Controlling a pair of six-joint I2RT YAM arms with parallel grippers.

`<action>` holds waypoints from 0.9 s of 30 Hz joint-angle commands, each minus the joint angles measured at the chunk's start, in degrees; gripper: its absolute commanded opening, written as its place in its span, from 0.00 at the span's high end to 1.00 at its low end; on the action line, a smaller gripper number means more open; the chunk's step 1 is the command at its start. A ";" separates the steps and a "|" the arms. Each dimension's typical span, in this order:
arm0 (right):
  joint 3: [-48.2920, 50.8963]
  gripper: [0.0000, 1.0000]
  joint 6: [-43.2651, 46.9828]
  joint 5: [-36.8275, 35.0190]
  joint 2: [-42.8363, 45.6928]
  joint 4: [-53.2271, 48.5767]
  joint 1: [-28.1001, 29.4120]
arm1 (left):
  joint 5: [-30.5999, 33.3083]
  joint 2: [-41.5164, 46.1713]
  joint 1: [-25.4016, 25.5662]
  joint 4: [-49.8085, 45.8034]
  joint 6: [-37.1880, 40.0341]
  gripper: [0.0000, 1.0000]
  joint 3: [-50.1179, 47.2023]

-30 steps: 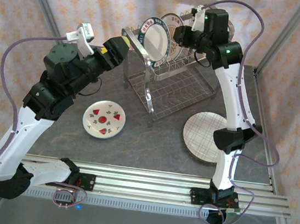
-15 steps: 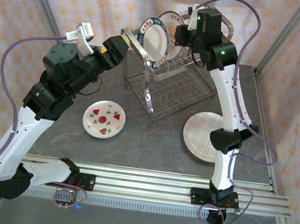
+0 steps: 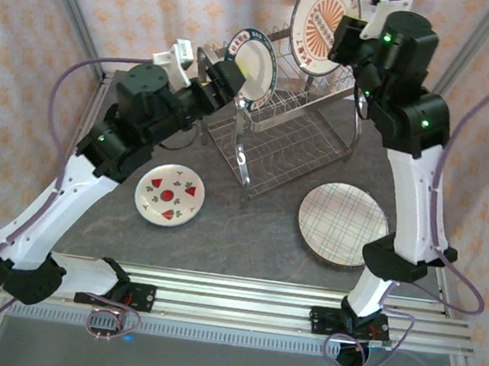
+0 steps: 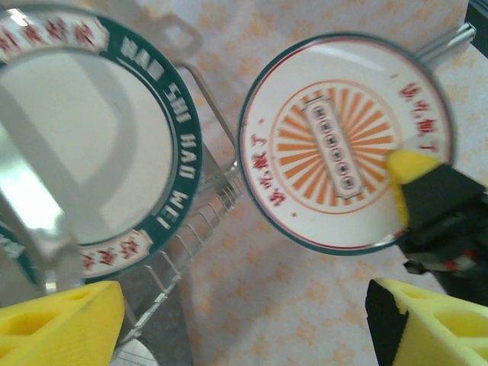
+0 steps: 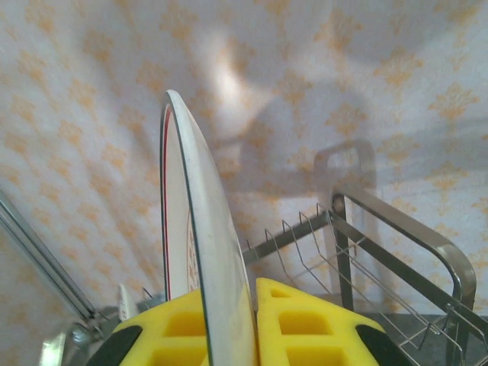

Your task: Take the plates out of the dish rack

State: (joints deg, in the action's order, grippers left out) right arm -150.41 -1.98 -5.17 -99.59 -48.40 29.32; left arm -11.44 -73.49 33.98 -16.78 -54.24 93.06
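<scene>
Orange-sunburst plate (image 3: 325,18) hangs on edge above the dish rack (image 3: 277,142), rim clamped in the right claw (image 3: 342,44); the left claw (image 4: 244,320), jaws spread and empty, faces the upright green-rimmed plate (image 4: 84,145) racked just ahead.

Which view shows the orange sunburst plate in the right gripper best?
Left wrist: the sunburst plate faces that camera nearly whole, the right gripper pinching its rim. Top external shows it smaller, above the dish rack; right wrist sees it edge-on between the fingers.
</scene>
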 commanded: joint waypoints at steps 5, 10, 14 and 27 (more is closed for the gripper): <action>-0.73 1.00 -11.28 5.76 2.96 0.79 -0.04 | -6.33 -7.09 3.05 8.89 -8.88 0.15 6.15; 0.32 1.00 -16.82 10.59 3.87 0.35 0.01 | -7.10 -10.23 3.73 11.42 -10.38 0.15 8.36; 1.58 1.00 -20.28 13.53 4.58 1.25 -0.05 | -6.98 -11.84 3.72 10.57 -10.10 0.18 10.29; 6.09 1.00 -29.11 22.56 4.70 3.88 -0.12 | -4.09 -11.20 3.73 10.19 -9.93 0.60 9.42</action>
State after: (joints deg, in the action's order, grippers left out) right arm -144.42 -27.90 13.43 -96.66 -48.84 29.17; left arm -16.47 -85.65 37.50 -8.36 -64.75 101.71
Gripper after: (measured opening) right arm 0.106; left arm 0.421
